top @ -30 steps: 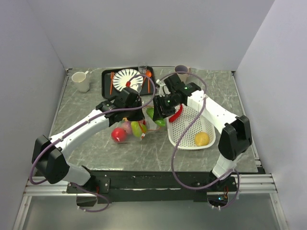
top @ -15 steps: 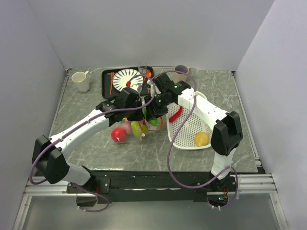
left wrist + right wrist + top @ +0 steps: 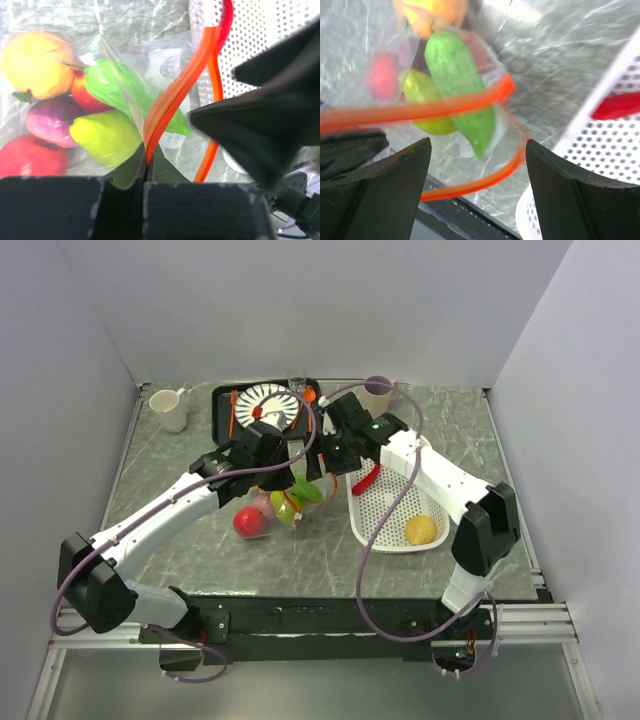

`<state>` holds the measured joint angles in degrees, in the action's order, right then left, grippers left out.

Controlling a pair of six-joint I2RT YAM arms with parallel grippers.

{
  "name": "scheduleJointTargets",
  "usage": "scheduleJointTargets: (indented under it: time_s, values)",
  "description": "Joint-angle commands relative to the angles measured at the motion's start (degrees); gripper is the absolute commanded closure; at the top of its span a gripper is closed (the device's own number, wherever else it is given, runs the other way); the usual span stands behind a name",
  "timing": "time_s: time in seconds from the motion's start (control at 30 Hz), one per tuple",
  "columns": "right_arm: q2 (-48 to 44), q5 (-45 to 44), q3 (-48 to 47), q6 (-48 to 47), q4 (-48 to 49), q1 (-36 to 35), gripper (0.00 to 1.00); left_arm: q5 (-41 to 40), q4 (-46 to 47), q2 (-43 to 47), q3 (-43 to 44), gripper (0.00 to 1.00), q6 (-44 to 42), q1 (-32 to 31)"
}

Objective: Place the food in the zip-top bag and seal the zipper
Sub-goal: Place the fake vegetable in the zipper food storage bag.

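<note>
Pinches the thin orange-red plastic zipper strip [image 3: 175, 95] in the left hand [image 3: 147, 172], fingers pressed fully together on it and on the film beside it. Raises in this way one end of the mouth of the clear crinkly plastic zip-top bag [image 3: 125, 50], most likely to have the opening up and turned toward the other arm, with the filled part low on the grey marbled bench [image 3: 160, 455].

Holds the right hand [image 3: 477, 192] spread wide just at that mouth, with nothing gripped. Seems placed there either to release something into the bag or to take the free side of the strip; cannot tell which. Shows, in the right wrist view, the two halves of the strip well apart, so no sealing yet.

Contains already, behind the film, a long green vegetable [image 3: 120, 87], a yellow-green pear-shaped fruit [image 3: 105, 137], a small purple fruit [image 3: 47, 120], a yellow-orange fruit [image 3: 30, 62] and a round red fruit [image 3: 27, 160].

Leaves outside a round yellow fruit [image 3: 421, 530] and a curved red pepper [image 3: 368, 478], both lying in the white perforated oval basket [image 3: 392, 523] just beside the bag.

Calls next, by judgement, for fetching these two with the empty right hand before any closing. Risks a slip of the smooth strip out of the left pinch, with the mouth then falling flat.
</note>
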<state>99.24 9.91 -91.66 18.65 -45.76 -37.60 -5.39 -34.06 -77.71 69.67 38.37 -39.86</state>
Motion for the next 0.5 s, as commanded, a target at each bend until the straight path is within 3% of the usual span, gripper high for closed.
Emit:
scheduleJointTargets:
  time_s: [0.0, 0.07, 0.17, 0.47]
  values:
    - [-7.46, -9.62, 2.26, 3.57, 3.66, 0.95, 0.17, -6.54, -1.44, 2.83, 2.22, 0.99, 2.49, -0.31]
    - [-10.11, -12.62, 4.54, 4.72, 4.8, 1.91, 0.16, -8.76, -2.06, 3.7, 1.97, 0.99, 3.2, -0.22]
    - [-15.81, -17.02, 10.34, 7.35, 5.15, 4.98, 0.08, -6.4, -1.35, 3.1, 1.08, 0.99, 1.8, 0.57]
    - [-23.47, -20.99, 26.69, 10.44, 1.82, 15.02, 0.06, -2.17, -0.21, 0.28, 1.52, 0.99, 1.88, 0.92]
